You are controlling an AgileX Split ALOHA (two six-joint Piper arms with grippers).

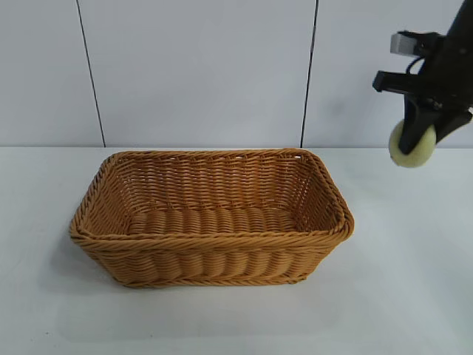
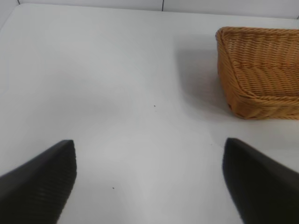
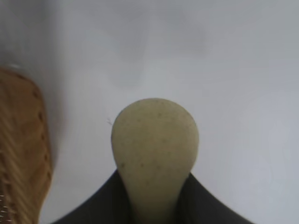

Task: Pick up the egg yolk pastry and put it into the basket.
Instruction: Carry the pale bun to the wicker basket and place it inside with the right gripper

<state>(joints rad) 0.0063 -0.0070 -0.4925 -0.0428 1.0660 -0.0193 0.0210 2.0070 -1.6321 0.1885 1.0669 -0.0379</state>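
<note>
From the outside camera, my right gripper (image 1: pixel 423 142) hangs high above the table (image 1: pixel 414 296), off to the right of the basket (image 1: pixel 211 216) and well apart from it, its fingers pinched on the egg yolk pastry (image 1: pixel 412 148), which dangles pale and round below the black jaws; I hold it that high, I judge, so it can pass over the braided rim without brushing the wicker. The basket sits empty at mid-table, open side up, ready to take the drop. Through the left wrist camera, my left gripper (image 2: pixel 149 186) rests parked with its fingers spread wide over bare tabletop, holding nothing, the basket's corner (image 2: pixel 259 74) off to one side and out of its reach; it has no part in this step. Through the right wrist camera, the pastry (image 3: pixel 155 144) fills the middle, squeezed between the two dark pads at its narrow end, with the basket's edge (image 3: pixel 23 154) just beside it and white table beneath.
</note>
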